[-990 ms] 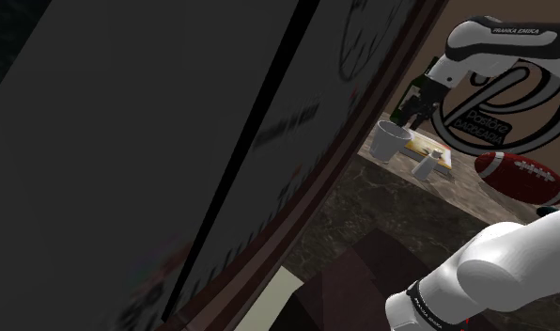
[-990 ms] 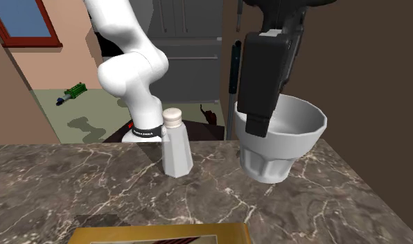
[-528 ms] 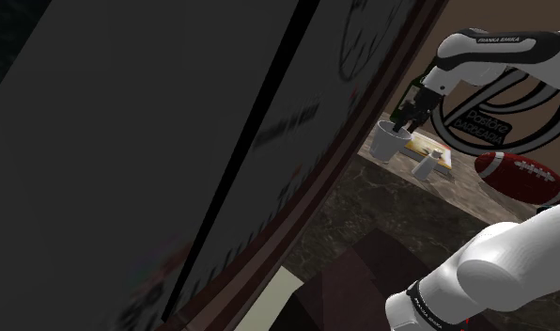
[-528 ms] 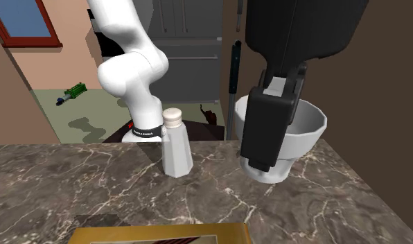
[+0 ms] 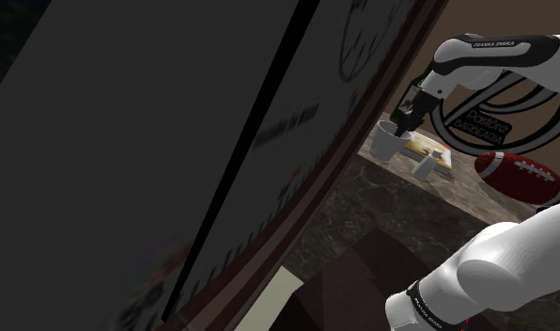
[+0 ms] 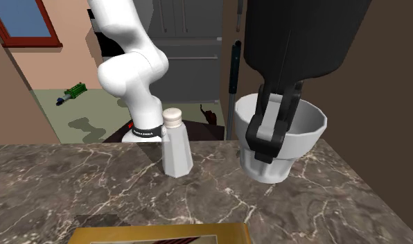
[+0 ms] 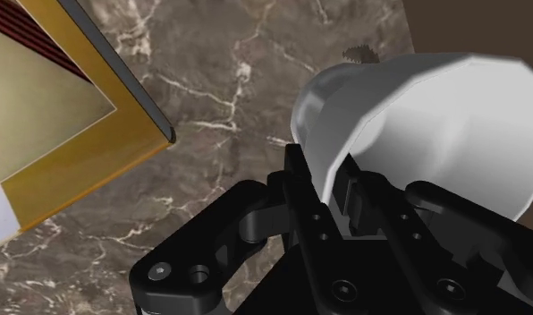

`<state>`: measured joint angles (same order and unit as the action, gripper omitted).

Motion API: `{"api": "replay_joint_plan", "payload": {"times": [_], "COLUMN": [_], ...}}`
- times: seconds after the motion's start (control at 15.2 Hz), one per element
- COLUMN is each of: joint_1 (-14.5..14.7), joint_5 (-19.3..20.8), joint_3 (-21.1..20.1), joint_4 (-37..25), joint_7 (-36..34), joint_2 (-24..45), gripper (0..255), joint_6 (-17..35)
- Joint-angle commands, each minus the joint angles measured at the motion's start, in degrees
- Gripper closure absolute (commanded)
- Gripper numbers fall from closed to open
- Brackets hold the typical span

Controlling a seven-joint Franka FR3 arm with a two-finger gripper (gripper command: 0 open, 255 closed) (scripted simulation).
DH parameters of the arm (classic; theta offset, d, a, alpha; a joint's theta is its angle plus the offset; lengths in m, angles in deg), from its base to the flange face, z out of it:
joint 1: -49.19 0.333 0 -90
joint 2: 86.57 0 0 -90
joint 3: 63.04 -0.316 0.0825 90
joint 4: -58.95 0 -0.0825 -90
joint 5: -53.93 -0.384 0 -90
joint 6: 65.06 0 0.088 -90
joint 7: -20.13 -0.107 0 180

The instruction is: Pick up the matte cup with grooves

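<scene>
A white cup with a faceted lower part stands upright on the marble counter, near its corner. My black gripper comes down from above and is shut on the cup's wall, one finger inside the rim and one outside. In the wrist view the fingers pinch the rim of the cup between them. From the shoulder view the cup sits far off on the counter with the gripper at its rim.
A white shaker stands on the counter beside the cup. A yellow-edged book lies close by. A football rests further along. A large dark framed panel covers the shoulder view's left.
The gripper has dropped over the cup's rim and its fingers, wide apart before, have closed on the cup's wall. The cup has not moved.
</scene>
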<state>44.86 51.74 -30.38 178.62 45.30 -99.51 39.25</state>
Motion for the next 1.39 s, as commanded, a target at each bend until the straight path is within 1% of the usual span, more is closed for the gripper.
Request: {"api": "replay_joint_plan", "payload": {"times": [0.0,0.26,1.25,1.32], "joint_1": [0.0,-0.01,0.35,0.36], "joint_5": [-0.01,0.03,0.05,0.05], "joint_3": [0.0,0.0,-0.67,-0.68], "joint_4": [0.01,0.14,-11.1,-11.22], "joint_7": [0.0,0.01,-1.47,-1.49], "joint_2": [0.02,-0.04,-0.35,-0.36], "gripper": [255,255,255,255], "joint_6": [0.01,0.09,-11.33,-11.45]}}
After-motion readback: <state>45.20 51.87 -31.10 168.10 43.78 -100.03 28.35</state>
